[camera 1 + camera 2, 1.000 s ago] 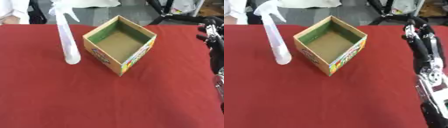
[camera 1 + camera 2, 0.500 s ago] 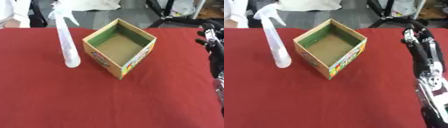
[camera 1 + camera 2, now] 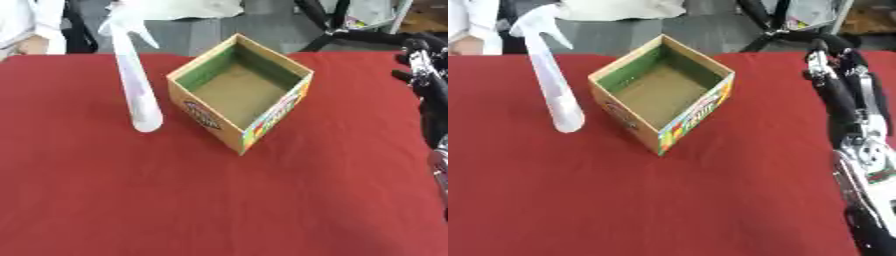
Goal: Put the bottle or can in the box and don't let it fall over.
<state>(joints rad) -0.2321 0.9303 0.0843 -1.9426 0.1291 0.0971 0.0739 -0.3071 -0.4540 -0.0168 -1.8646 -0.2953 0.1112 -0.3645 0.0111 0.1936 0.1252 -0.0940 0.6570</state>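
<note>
1. Right now, the tall white plastic spray bottle point(image 3: 553, 85) stands upright on the red surface point(image 3: 667, 200), just at 9 o'clock of the open cardboard box point(image 3: 662, 92).
2. It looks light, smooth and tippy; I would hold it around the middle.
3. The right hand point(image 3: 842, 85) waits at 3 o'clock, fingers straight and apart, holding nothing.
</note>
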